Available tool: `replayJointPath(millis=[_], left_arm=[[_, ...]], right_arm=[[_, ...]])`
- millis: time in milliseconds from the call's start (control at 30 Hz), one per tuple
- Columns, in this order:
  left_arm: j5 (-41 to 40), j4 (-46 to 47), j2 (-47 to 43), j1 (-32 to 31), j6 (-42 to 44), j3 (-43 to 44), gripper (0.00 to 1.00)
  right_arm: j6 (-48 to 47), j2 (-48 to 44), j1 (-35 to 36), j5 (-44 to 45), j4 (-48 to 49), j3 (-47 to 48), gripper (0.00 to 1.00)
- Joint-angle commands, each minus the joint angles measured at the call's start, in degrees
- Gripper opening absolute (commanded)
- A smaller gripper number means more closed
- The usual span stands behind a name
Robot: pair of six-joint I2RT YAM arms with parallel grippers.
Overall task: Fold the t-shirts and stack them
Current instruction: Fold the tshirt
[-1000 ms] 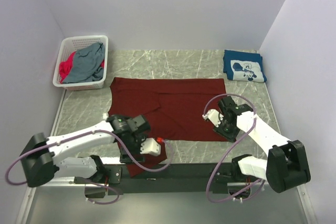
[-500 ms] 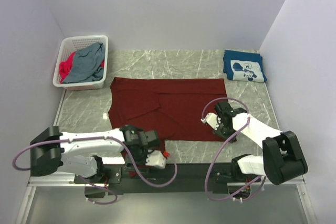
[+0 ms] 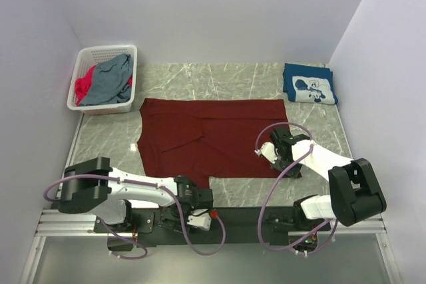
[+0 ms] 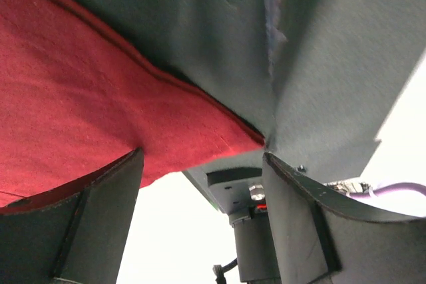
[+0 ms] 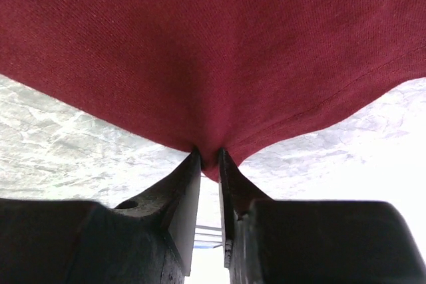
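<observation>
Grey-veined marble table (image 3: 200, 78) carries the lot. Big plain maroon cloth t-shirt (image 3: 219, 131) lies spread flat at table ctr, crease lines across its left half.

White lattice plastic basket (image 3: 106, 50) sits just beside the tee's far-left corner. Inside it: crumpled grey-blue cloth shirt (image 3: 110, 81) on top, w/ bright-pink cloth shirt (image 3: 82, 88) poking out at the side away from the tee.

Folded navy cloth shirt w/ white print (image 3: 308, 84) lies flat off the tee's far-right corner, apart from it.

R end effector (image 3: 271, 152) is on the tee's near-right corner area. In the wrist view (image 5: 210, 157) its fingers are pinched nearly together w/ a fold of the maroon hem caught btwn them. The cloth there is gathered down at the marble.

L end effector (image 3: 200, 219) is off the tee's near edge, past the table's near edge, over the dark base rail (image 3: 239, 216). In the wrist view (image 4: 200, 157) the jaws stand wide apart, nothing clamped. A red cloth edge shows next to one finger (image 4: 93, 211); can't tell if it touches.
</observation>
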Motion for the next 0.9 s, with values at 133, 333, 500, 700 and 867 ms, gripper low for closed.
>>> replayJointPath(millis=[133, 333, 500, 700, 867], left_arm=[[-6.5, 3.8, 4.2, -1.1, -4.9, 1.6, 0.72], [-6.6, 4.9, 5.0, -1.5, -4.6, 1.5, 0.53], [-5.1, 3.2, 1.2, -1.5, -4.4, 1.9, 0.03], [-2.4, -1.2, -5.7, 1.8, -3.8, 4.3, 0.01], [2.5, -5.3, -11.8, 9.0, -0.4, 8.5, 0.01]], right_arm=[[1.1, 2.2, 0.2, -1.3, 3.8, -0.3, 0.22], [0.8, 2.7, 0.2, -1.9, 4.2, -0.2, 0.19], [0.6, 2.2, 0.2, -2.6, 3.9, 0.7, 0.08], [-0.4, -0.8, 0.1, -3.8, 1.1, 1.7, 0.00], [-1.4, -5.2, 0.1, -4.1, -2.1, 2.4, 0.00]])
